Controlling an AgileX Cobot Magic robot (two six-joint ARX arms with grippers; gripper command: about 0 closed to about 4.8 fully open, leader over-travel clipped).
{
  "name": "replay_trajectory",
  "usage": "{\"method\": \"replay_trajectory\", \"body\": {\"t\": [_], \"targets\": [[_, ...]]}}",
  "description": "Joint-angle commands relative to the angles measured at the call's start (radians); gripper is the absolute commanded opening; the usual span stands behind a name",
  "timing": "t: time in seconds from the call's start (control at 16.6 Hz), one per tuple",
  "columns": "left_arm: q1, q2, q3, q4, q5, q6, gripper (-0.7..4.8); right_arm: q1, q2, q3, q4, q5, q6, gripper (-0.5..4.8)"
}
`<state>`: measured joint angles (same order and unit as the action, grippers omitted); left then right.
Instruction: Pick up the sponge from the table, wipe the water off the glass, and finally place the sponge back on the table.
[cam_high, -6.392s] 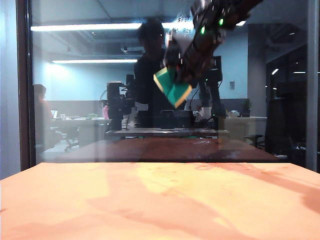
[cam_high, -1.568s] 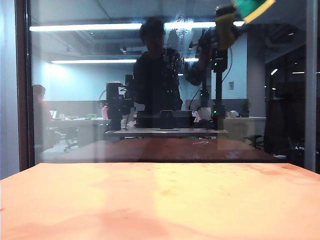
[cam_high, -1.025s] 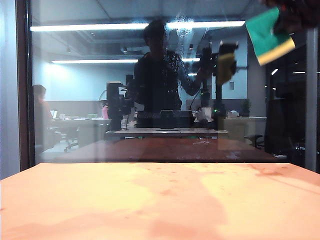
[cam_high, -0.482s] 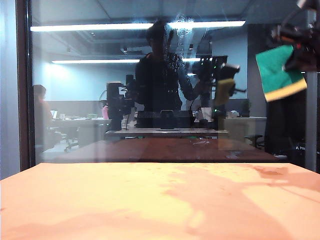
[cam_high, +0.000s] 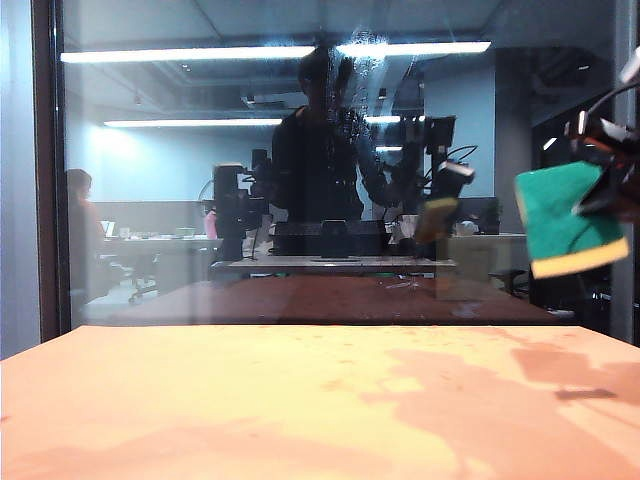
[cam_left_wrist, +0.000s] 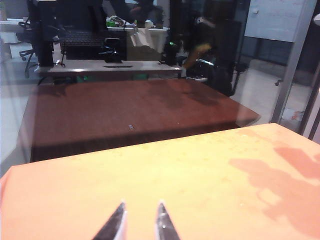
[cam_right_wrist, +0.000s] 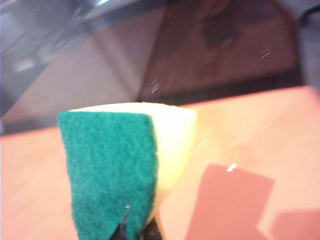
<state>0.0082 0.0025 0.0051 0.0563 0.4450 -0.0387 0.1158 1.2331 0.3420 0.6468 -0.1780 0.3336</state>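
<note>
The table (cam_high: 300, 410) fills the near field of the exterior view. The left gripper (cam_left_wrist: 140, 222) hangs well above the near part of the table, its jaws slightly apart and empty. At 3 o'clock in the exterior view, the right gripper (cam_high: 605, 190) is clamped on the sponge (cam_high: 568, 218), which is held clear of the table, green face toward the camera, cream layer along its lower edge. Behind the table stands the glass (cam_high: 330, 170). The water (cam_high: 350, 110) speckles the glass at 12 o'clock, in front of a mirrored figure.
</note>
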Motion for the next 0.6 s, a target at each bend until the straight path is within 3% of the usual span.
{"method": "replay_trajectory", "body": {"t": [0.06, 0.36, 0.6], "targets": [[0.000, 0.000, 0.003, 0.013, 0.009, 0.000, 0.78, 0.024, 0.008, -0.008, 0.021, -0.065, 0.008, -0.09], [0.000, 0.000, 0.004, 0.013, 0.016, 0.000, 0.78, 0.117, 0.096, -0.006, 0.048, -0.091, 0.068, -0.09], [0.000, 0.000, 0.004, 0.013, 0.016, 0.000, 0.78, 0.151, 0.251, 0.002, 0.185, -0.147, 0.177, -0.09]]}}
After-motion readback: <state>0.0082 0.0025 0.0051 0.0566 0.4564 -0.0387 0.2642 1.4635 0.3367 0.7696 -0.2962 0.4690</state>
